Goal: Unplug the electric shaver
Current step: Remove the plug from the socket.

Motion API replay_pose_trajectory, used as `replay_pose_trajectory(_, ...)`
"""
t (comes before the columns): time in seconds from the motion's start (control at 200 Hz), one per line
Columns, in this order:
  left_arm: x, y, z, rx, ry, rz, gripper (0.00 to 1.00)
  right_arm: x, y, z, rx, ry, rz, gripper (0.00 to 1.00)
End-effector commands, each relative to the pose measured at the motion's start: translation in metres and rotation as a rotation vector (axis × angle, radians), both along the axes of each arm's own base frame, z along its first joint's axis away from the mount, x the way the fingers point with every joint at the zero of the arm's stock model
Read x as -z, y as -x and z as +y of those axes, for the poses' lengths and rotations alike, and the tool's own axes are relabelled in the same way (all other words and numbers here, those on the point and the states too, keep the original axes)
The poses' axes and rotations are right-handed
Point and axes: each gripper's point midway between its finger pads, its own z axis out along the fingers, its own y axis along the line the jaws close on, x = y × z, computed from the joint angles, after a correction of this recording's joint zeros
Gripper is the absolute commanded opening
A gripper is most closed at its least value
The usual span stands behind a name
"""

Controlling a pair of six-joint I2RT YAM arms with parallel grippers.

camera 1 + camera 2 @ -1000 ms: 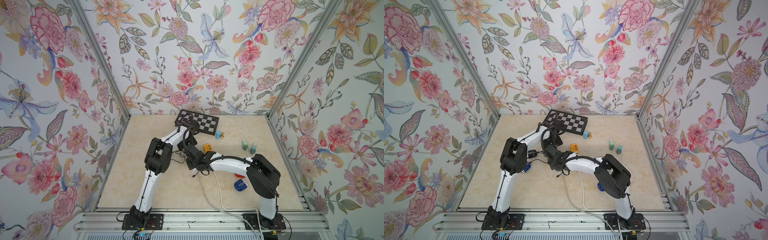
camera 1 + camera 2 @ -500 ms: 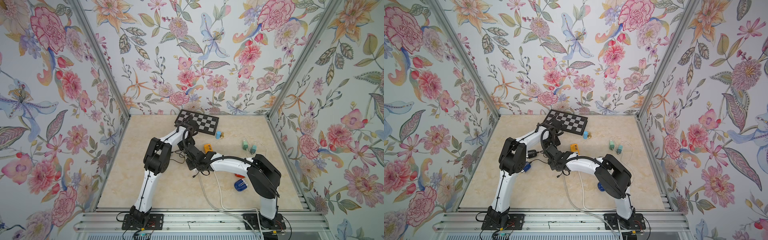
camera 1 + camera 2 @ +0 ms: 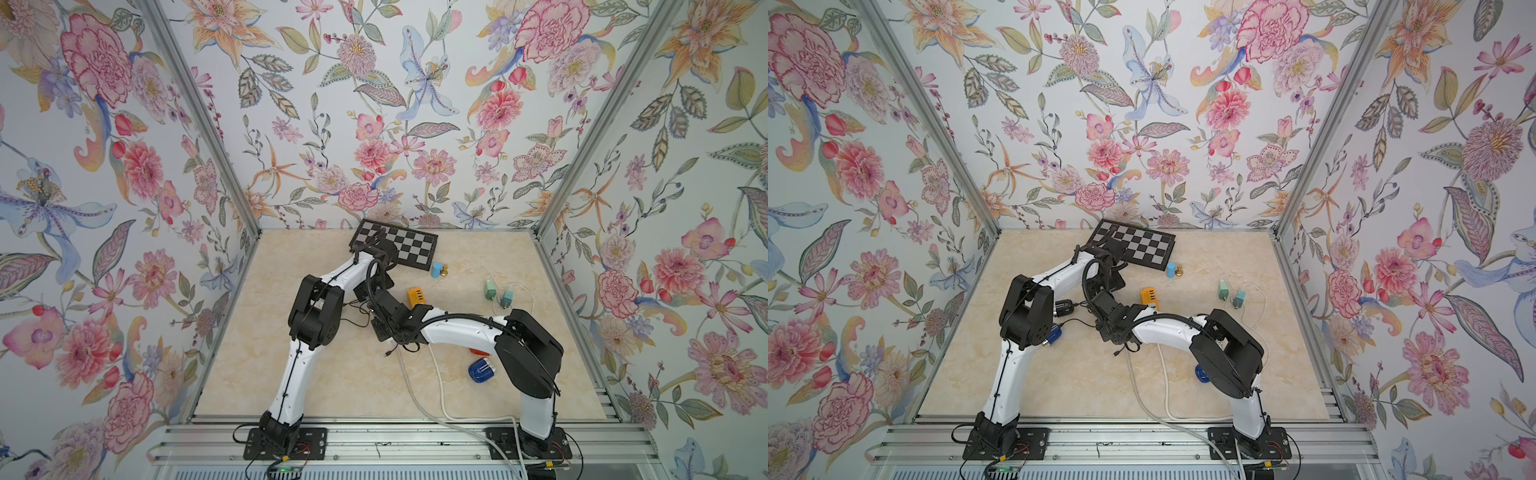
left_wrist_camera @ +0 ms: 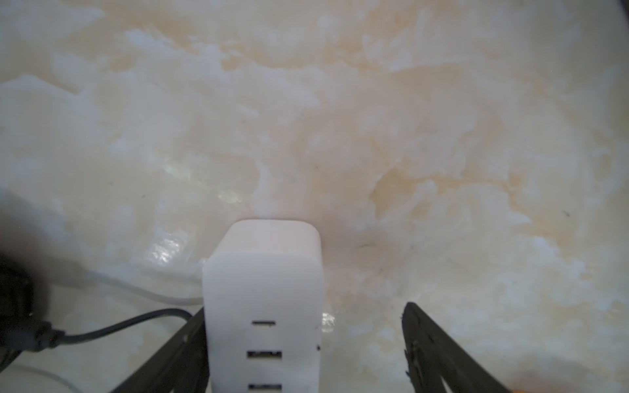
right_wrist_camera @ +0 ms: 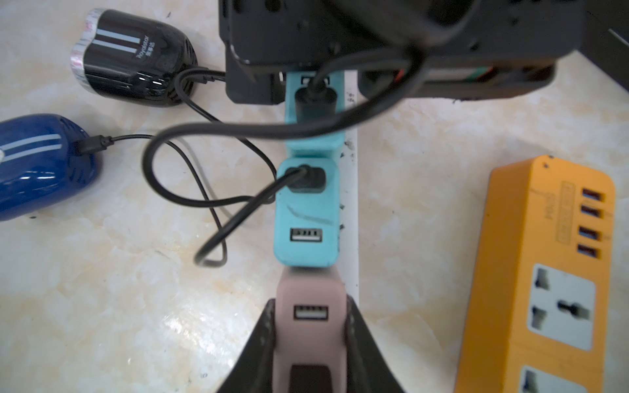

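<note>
Two corded shavers are seen at frame left: black shaver (image 5: pixel 132 58) above blue shaver (image 5: pixel 41 163). Pink adapter (image 5: pixel 310 292) is pinched by the right tool (image 5: pixel 310 308) (probably as bracing); the left tool (image 4: pixel 304 308) is spread wide.

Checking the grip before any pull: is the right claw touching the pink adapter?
Touching. In the right wrist view, the right claw has both fingers flush against the sides of the pink adapter, with no gap visible.
</note>
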Motion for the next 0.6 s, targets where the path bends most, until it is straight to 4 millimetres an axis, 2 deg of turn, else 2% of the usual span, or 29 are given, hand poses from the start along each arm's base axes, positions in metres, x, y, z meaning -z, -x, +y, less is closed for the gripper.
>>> replay_pose_trajectory(0.0,-0.007,-0.010,0.006,-0.039,0.013,-0.015,0.87,0.002,0.019,0.003,-0.057,0.007,0.033,0.25)
replay_pose_trajectory(0.205,-0.025,-0.028,0.010,-0.041,0.010,-0.046,0.90,0.003,0.020,0.005,-0.065,0.008,0.034,0.24)
replay_pose_trajectory(0.295,-0.029,-0.028,0.011,-0.031,-0.001,-0.044,0.90,0.003,0.020,0.004,-0.059,0.007,0.033,0.24)
replay_pose_trajectory(0.47,0.005,-0.004,0.014,-0.022,0.002,0.046,0.89,0.000,0.018,0.006,-0.055,0.003,0.024,0.24)
replay_pose_trajectory(0.59,0.017,0.003,0.013,-0.016,0.015,0.068,0.87,-0.002,0.017,0.008,-0.054,-0.001,0.020,0.24)
